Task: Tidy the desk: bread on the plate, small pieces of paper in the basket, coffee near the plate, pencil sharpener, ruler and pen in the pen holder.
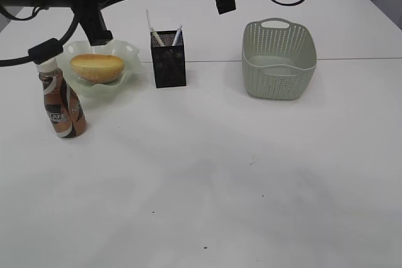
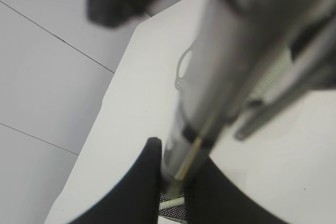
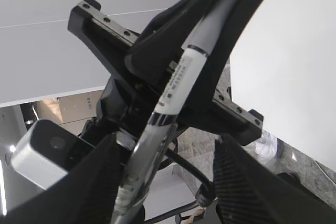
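The left gripper (image 3: 220, 9) is clamping a grey-and-white pen (image 3: 173, 82), held high above the pen holder (image 1: 168, 59). The right gripper's fingers (image 3: 239, 182) are standing apart on either side of the pen's lower end, not visibly touching it. Below, the bread (image 1: 97, 67) is sitting on the plate (image 1: 129, 51), the coffee (image 1: 61, 101) is standing just beside it, and the basket (image 1: 279, 59) is resting well apart on the desk (image 1: 207, 180).
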`<control>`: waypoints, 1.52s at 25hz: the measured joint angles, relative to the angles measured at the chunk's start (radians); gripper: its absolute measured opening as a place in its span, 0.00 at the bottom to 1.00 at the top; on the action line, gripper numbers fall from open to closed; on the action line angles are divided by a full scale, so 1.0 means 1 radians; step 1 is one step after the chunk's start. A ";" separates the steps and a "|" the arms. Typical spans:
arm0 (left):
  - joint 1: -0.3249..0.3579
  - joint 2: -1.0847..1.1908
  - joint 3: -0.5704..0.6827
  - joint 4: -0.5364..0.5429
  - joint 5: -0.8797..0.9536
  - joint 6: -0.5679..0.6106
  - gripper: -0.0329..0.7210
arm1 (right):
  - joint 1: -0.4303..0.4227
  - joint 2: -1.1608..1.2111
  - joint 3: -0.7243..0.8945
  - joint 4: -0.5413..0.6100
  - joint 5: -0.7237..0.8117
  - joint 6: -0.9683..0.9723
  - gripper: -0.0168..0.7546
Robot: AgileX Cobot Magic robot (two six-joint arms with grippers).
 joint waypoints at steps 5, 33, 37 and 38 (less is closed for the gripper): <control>0.000 0.000 0.004 -0.004 0.004 -0.005 0.14 | -0.007 0.000 0.000 0.007 0.004 -0.020 0.57; 0.000 -0.012 0.008 -0.016 0.018 -0.015 0.14 | -0.006 0.000 0.000 0.023 0.015 -0.057 0.65; 0.000 -0.012 0.008 -0.016 0.018 -0.015 0.14 | -0.006 0.000 0.000 0.023 0.015 -0.059 0.66; 0.000 -0.012 0.008 -0.016 0.018 -0.015 0.14 | -0.006 0.000 0.000 0.023 0.015 -0.059 0.66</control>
